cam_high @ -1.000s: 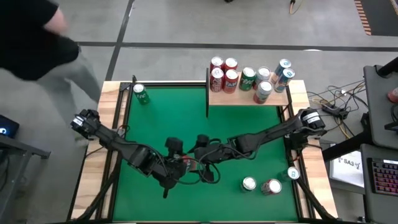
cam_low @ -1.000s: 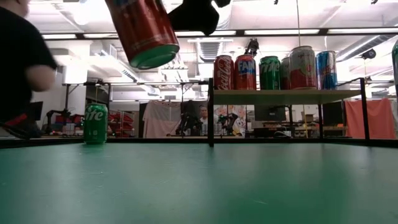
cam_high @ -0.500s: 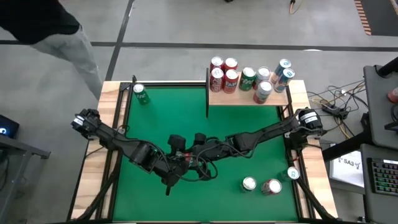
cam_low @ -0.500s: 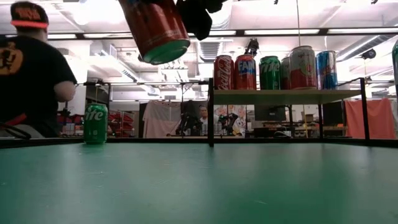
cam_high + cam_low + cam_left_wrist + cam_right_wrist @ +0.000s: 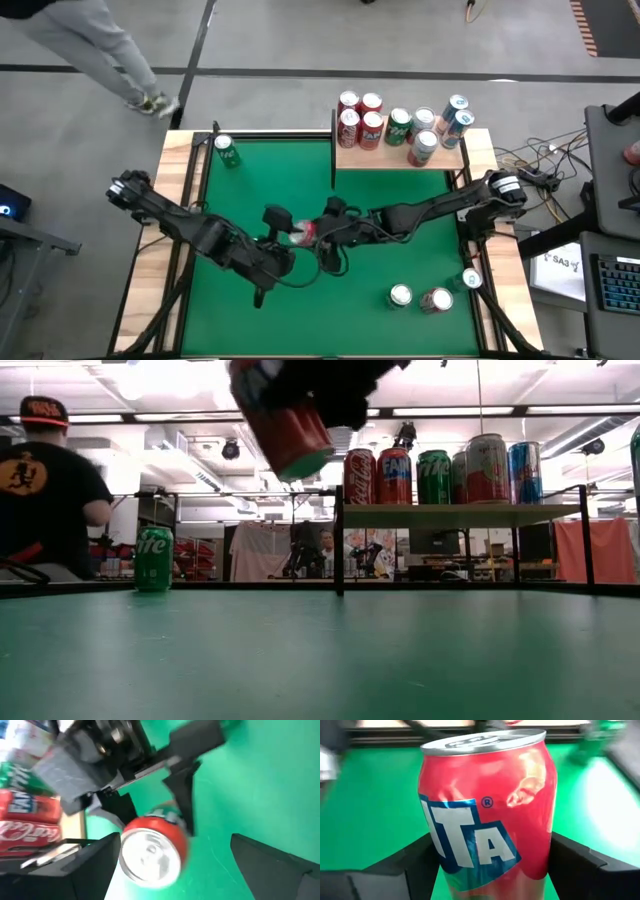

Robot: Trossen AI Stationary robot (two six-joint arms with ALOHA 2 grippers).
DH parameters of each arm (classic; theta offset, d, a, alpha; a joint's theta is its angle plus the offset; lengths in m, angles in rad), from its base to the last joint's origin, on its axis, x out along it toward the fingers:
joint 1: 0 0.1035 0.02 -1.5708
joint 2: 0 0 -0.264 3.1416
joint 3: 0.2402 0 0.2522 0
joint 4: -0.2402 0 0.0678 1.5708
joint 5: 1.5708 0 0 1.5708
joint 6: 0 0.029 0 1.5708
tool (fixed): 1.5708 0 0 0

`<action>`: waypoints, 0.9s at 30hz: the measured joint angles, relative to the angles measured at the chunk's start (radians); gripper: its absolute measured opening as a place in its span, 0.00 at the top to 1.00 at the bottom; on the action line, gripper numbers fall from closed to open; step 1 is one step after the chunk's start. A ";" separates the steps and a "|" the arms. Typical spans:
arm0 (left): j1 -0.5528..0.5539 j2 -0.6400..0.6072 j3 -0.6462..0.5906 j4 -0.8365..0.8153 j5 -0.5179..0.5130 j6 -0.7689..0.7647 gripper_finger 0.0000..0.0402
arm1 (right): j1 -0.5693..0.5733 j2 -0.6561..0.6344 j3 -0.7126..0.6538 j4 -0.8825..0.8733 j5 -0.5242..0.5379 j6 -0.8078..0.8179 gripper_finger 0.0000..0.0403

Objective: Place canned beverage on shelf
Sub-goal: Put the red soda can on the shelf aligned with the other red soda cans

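Note:
A red canned beverage (image 5: 306, 232) hangs tilted above the middle of the green table, between my two grippers. My right gripper (image 5: 320, 232) is shut on it, reaching in from the table's right. My left gripper (image 5: 175, 865) stands open around the can's silver top end (image 5: 149, 856), reaching in from the left. The shelf (image 5: 400, 157), a light-wood board on black posts at the far right, carries several cans. My right gripper pinches the can's side wall (image 5: 540, 845) between its two fingers (image 5: 580, 865), which lie across the can's body. It comes from the table's right, slanting slightly down. The can (image 5: 290, 430) is tilted and lifted clear of the table. My left gripper: one finger (image 5: 100, 865) stands close beside the can's top end; whether it touches I cannot tell.
A green can (image 5: 228, 152) stands at the table's far left corner. Three more cans (image 5: 435, 298) sit near the table's near right corner. A black post (image 5: 333, 150) marks the shelf's left end. A person (image 5: 45, 490) is beyond the far left.
The can has gone toward the table's far edge and a little to the right, and has tipped further over. My right gripper has come in from the right onto it, and both hands have moved toward the far edge. The person has walked away on the left.

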 joint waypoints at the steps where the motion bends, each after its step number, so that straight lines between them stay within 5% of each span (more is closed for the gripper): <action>1: 0.000 -0.018 -0.001 0.002 -0.005 0.000 0.11 | 0.000 -0.017 -0.011 -0.001 0.040 0.000 0.28; 8: 0.001 -0.177 -0.111 0.207 -0.016 0.078 0.12 | -0.037 -0.194 -0.117 0.029 0.155 0.069 0.28; 18: 0.001 -0.425 -0.618 0.949 -0.063 0.195 0.13 | -0.100 -0.442 -0.417 0.233 0.423 0.163 0.28; 27: 0.018 -0.542 -0.984 1.491 -0.110 0.318 0.13 | -0.113 -0.518 -0.615 0.434 0.698 0.251 0.28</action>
